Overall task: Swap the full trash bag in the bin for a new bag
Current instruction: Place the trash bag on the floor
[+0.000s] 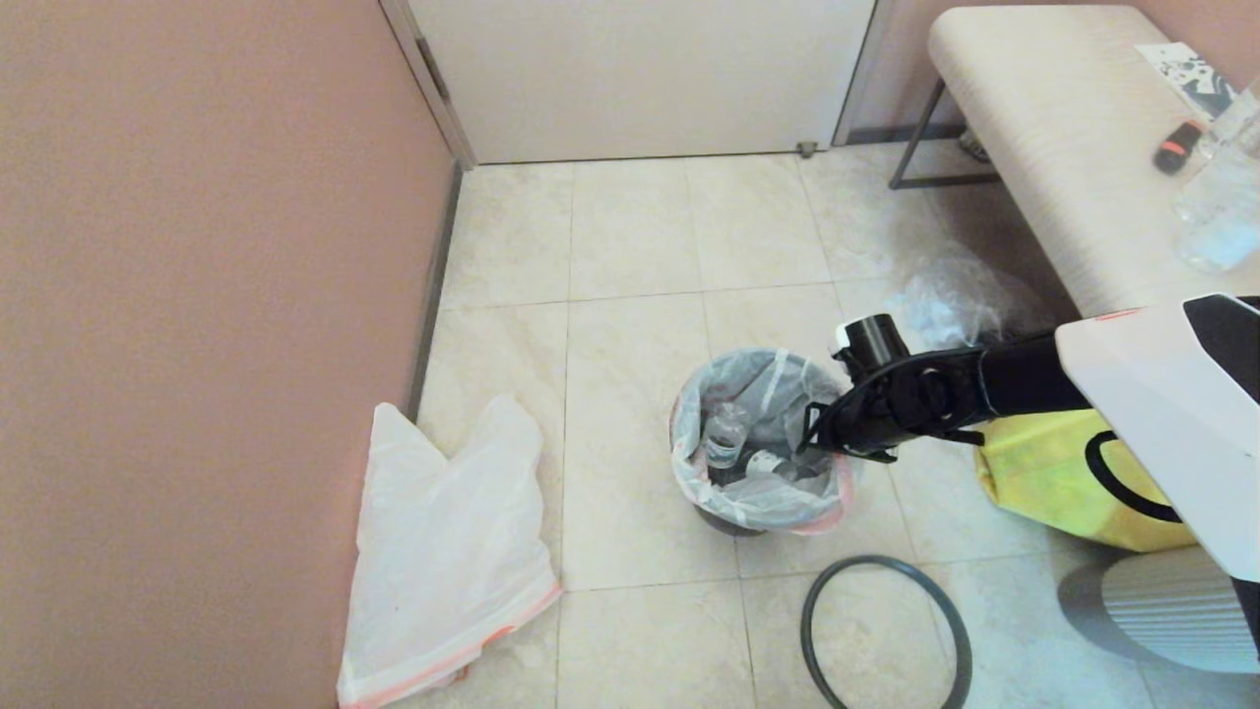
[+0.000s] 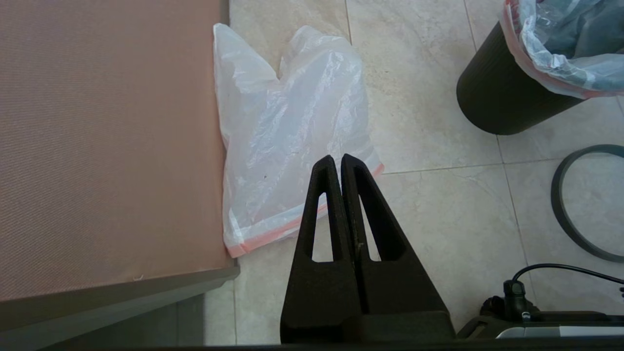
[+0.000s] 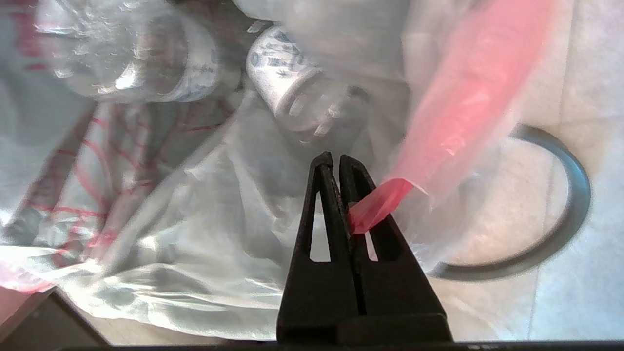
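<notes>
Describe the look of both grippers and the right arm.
The left gripper and the right gripper each have two matte black, tapered fingers with long cut-out slots. The right arm is black near the wrist, with a white shell behind it bearing a thin red line.

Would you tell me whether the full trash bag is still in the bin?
In: the full trash bag lines the bin, rim folded over it, right gripper pinching its drawstring.

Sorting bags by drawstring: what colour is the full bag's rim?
Orange-pink, on the full trash bag; clearest in the right wrist view.

Both end effectors [image 2: 336,161] [image 3: 335,158] closed.
</notes>
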Robot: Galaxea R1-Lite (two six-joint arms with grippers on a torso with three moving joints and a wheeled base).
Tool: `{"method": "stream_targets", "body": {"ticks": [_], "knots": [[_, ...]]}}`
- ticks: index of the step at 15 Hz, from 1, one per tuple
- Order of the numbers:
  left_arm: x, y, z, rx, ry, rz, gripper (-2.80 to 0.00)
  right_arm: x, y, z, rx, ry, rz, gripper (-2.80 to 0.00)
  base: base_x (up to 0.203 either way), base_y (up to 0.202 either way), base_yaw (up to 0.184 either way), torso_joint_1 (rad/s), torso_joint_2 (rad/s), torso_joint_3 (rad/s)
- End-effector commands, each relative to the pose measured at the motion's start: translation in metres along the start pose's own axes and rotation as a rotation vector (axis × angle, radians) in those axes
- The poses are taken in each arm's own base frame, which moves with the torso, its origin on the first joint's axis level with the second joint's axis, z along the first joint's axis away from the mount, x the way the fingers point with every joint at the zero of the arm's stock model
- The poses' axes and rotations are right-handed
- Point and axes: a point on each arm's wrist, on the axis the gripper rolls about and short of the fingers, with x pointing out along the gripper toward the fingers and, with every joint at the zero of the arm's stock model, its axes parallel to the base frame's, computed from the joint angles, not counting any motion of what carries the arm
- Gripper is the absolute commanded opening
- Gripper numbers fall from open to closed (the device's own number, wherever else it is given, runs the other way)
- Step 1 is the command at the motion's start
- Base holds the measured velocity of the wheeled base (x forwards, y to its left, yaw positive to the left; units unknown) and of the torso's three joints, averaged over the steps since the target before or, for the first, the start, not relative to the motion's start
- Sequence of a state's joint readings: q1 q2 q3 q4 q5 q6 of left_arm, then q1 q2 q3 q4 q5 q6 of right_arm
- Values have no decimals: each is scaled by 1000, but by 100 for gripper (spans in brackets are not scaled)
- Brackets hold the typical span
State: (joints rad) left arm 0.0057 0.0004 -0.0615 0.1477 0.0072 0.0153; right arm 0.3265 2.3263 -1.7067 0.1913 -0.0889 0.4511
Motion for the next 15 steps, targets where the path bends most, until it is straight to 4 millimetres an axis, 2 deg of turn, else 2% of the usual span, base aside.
{"method": "stream_targets", "body": {"ticks": [1, 3, 7, 11, 15], "knots": [[0, 0, 0, 0, 1, 1, -280, -7, -6, 4, 13, -10, -7, -280, 0, 0, 0, 0, 0, 0], [0, 0, 0, 0, 1, 1, -280, -16, -4, 8, 34, -27, 3, -280, 0, 0, 0, 0, 0, 0], [0, 0, 0, 0, 2, 1, -280, -17, 6, 3, 39, -20, 18, -280, 0, 0, 0, 0, 0, 0], [0, 0, 0, 0, 3, 1, -280, -13, 13, 8, 43, -47, 46, -280, 0, 0, 0, 0, 0, 0], [0, 0, 0, 0, 2, 1, -280, -22, 16, 11, 50, -61, 57, -280, 0, 0, 0, 0, 0, 0]]}}
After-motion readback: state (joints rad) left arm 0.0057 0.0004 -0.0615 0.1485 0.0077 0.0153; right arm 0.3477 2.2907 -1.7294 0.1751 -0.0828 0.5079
